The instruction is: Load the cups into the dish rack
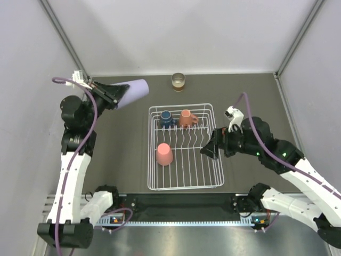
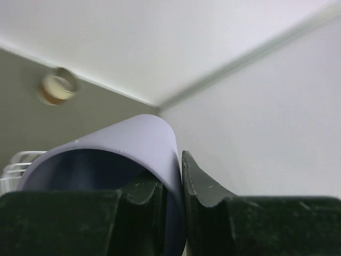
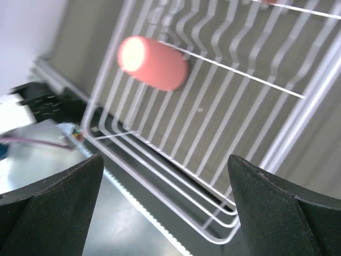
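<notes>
Pinching lavender tumbler (image 1: 134,90) by its wall in left jaws, ten o'clock of dish rack (image 1: 149,160); right jaws gaping, empty. Risking slip mid-swing from thin rim grip.

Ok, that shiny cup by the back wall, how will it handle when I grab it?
Probably slippery: the shiny cup has a glossy surface, so a rim pinch may slide. It stands upright on the table and looks squat, so likely hard to tip. Perhaps glass or glazed, so possibly breakable.

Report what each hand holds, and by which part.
Left hand grips the lavender tumbler at its rim, pinching the wall inside and out. Right hand is open, holding nothing.
</notes>
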You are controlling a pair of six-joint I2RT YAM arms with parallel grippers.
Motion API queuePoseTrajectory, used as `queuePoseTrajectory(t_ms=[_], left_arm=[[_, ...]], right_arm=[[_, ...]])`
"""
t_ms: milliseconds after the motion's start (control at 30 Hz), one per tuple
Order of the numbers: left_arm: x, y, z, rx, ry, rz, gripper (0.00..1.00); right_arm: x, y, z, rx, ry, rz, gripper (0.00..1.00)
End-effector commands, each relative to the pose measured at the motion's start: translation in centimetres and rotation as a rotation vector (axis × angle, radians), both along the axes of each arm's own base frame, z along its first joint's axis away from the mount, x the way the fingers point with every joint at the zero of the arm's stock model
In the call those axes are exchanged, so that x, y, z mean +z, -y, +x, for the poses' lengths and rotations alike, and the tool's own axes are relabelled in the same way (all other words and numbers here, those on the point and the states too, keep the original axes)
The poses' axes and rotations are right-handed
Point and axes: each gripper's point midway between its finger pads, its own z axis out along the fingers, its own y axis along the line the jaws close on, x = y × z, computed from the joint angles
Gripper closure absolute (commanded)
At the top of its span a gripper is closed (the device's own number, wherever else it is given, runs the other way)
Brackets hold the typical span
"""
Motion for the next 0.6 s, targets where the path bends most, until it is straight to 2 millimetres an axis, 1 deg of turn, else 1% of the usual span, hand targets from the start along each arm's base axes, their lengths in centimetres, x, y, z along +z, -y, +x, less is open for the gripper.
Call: queuePoseTrajectory(t_ms=[0, 33, 67, 100, 133, 233, 300, 333, 367, 400, 467, 533, 567], left_arm=[[4.8, 5.1, -6.8, -0.293, 0.177, -0.013, 1.00], [4.8, 6.9, -8.6, -0.384, 0.180, -0.021, 1.00], [5.2, 7.7, -9.8, -0.434, 0.202, -0.039, 1.00], [5.0, 8.1, -11.3, -0.481, 0.196, -0.094, 1.00], [6.1, 8.6, -13.1, -0.536, 0.275, -0.110, 1.00], [6.3, 8.4, -16.5, -0.598, 0.335, -0.152, 1.00], [6.2, 8.3, -18.3, -0.620, 0.359, -0.156, 1.00], [6.2, 8.5, -19.1, -0.646, 0.369, -0.166, 1.00], [6.8, 8.4, -20.3, -0.672, 0.431, -0.171, 1.00], [6.5, 8.5, -20.9, -0.701, 0.424, -0.199, 1.00], [6.8, 8.7, -22.3, -0.761, 0.472, -0.213, 1.00], [6.2, 9.1, -22.7, -0.807, 0.458, -0.226, 1.00], [6.0, 9.2, -22.8, -0.820, 0.457, -0.228, 1.00]], right_arm=[[5.2, -2.4, -1.4, 0.120, 0.065, 0.207, 0.00], [5.7, -2.6, -2.3, 0.162, 0.068, 0.250, 0.00], [6.2, -2.9, -2.6, 0.177, 0.066, 0.283, 0.00], [7.6, -3.1, -3.1, 0.203, 0.105, 0.341, 0.00], [7.8, -3.4, -3.7, 0.237, 0.098, 0.366, 0.00], [9.6, -3.7, -4.8, 0.286, 0.119, 0.440, 0.00], [10.4, -3.7, -5.2, 0.303, 0.123, 0.472, 0.00], [11.2, -3.8, -5.6, 0.325, 0.141, 0.495, 0.00], [11.5, -3.8, -5.8, 0.328, 0.136, 0.509, 0.00], [11.6, -3.9, -5.8, 0.332, 0.135, 0.514, 0.00], [12.1, -4.1, -6.1, 0.355, 0.132, 0.532, 0.00], [12.2, -4.6, -6.1, 0.373, 0.119, 0.547, 0.00], [12.9, -4.8, -6.1, 0.383, 0.126, 0.578, 0.00]])
